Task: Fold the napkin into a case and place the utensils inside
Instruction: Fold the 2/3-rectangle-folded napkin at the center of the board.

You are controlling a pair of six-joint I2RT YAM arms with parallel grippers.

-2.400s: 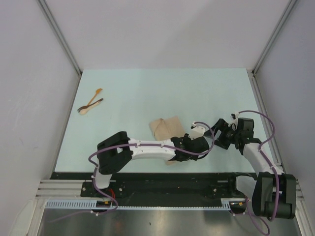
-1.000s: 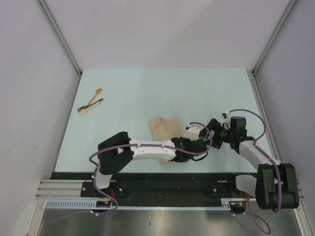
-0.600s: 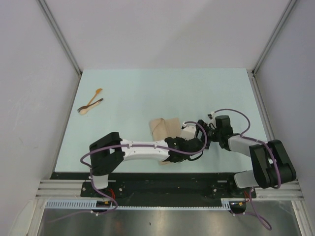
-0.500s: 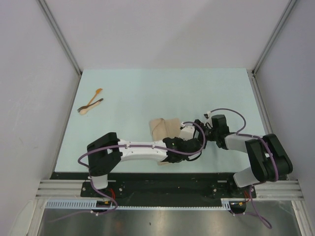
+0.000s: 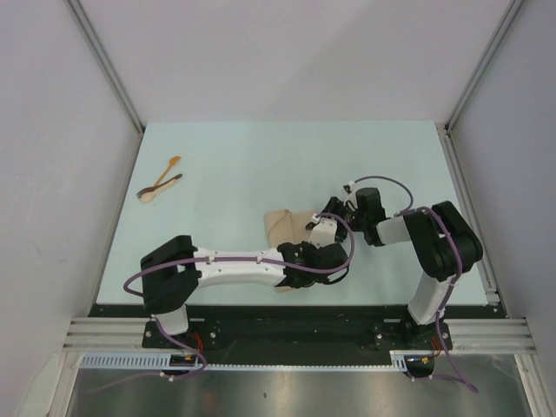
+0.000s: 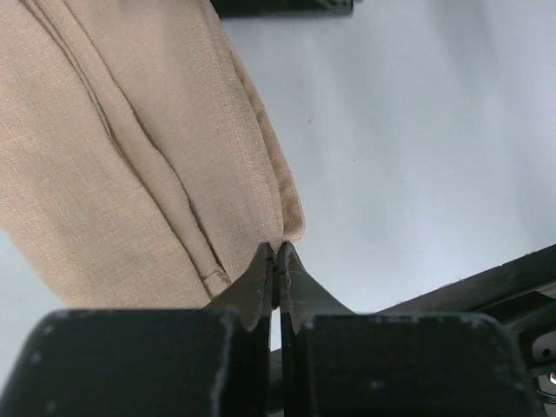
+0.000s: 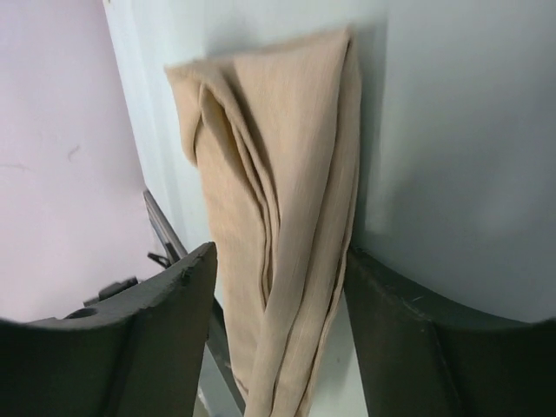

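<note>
The beige napkin [image 5: 287,224] lies folded into a long strip near the table's middle, partly under my left arm. My left gripper [image 6: 278,252] is shut on a corner of the napkin [image 6: 130,148]; in the top view this gripper [image 5: 313,254] sits at the strip's right side. My right gripper [image 7: 278,339] straddles one end of the folded napkin [image 7: 278,174]. Its right finger touches the cloth edge and its left finger stands just off it, so the jaws are open. In the top view it [image 5: 333,211] sits at the napkin's right edge. The utensils lie crossed at far left: the orange-tan spoon [image 5: 174,162] and a darker piece [image 5: 171,180].
The pale table [image 5: 261,156] is walled on the left, right and back. A black rail [image 5: 287,311] runs along its near edge, close under the left arm. The right arm's elbow [image 5: 447,239] folds near the right edge.
The right arm swung left to the napkin and its jaws narrowed round the fold. The left arm shifted slightly left, and its gripper shut on the cloth. The utensils stayed put.
</note>
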